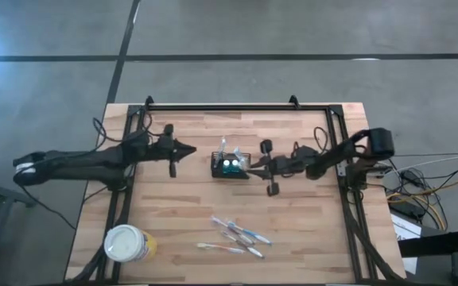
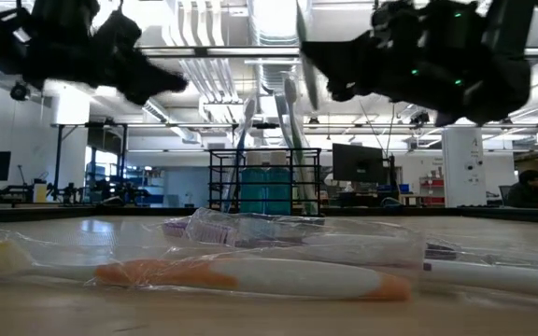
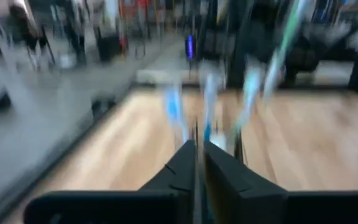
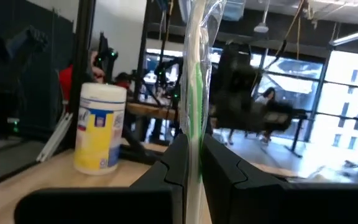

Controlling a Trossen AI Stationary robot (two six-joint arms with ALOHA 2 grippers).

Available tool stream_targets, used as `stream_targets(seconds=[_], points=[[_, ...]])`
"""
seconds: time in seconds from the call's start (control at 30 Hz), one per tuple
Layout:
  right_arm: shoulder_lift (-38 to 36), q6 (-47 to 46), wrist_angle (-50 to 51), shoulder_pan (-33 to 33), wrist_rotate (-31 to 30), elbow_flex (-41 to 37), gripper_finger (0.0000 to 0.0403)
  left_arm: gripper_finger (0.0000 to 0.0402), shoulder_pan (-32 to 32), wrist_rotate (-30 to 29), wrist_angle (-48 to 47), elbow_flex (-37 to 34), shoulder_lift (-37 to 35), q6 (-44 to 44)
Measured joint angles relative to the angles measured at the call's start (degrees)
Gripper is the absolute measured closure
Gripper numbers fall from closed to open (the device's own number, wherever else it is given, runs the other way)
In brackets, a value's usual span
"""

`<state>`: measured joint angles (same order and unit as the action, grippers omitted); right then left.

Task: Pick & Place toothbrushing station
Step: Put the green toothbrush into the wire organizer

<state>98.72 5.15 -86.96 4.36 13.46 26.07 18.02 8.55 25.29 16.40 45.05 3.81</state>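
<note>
The black wire-mesh caddy stands on its base at the table's middle, with wrapped toothbrushes upright in it; it also shows in the low view. My right gripper reaches in from the table's right, just beside the caddy, and is shut on a wrapped toothbrush. My left gripper hovers left of the caddy, shut and empty, pointing at it. Several wrapped toothbrushes lie flat on the table nearer the front edge. My right gripper pinches the plastic-wrapped toothbrush's handle between its two fingers. The fingers come in level from the table's right and lie across the brush. The brush stands upright, its upper part rising above the fingers; its lower end is hidden.
A round yellow-labelled canister with a white lid stands at the front left; it also shows in the right wrist view. Black frame rails run along the far edge and both sides of the table.
</note>
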Motion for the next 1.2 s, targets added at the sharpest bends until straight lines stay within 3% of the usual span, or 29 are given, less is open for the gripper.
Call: stream_targets(seconds=[0.17,0.37,0.47,0.63,1.2], points=[[4.9,-4.9,-0.1,2.3,7.5,5.2,0.0381,0.0302,0.0,5.5,7.8,1.9,5.5,0.1],[9.0,-6.9,1.1,2.6,6.8,11.4,0.0381,0.0235,-0.1,7.2,14.8,3.4,12.4,-0.8],[9.0,-6.5,7.2,2.6,2.6,14.2,0.0381,0.0217,-0.5,8.6,16.5,5.0,15.3,-1.1],[7.9,-4.1,17.9,2.6,-0.2,18.4,0.0381,0.021,-1.3,9.8,16.7,8.4,19.3,-1.3],[7.9,-3.4,18.6,2.6,-1.7,19.3,0.0381,0.0211,-4.0,18.9,15.7,14.1,23.5,-2.5]])
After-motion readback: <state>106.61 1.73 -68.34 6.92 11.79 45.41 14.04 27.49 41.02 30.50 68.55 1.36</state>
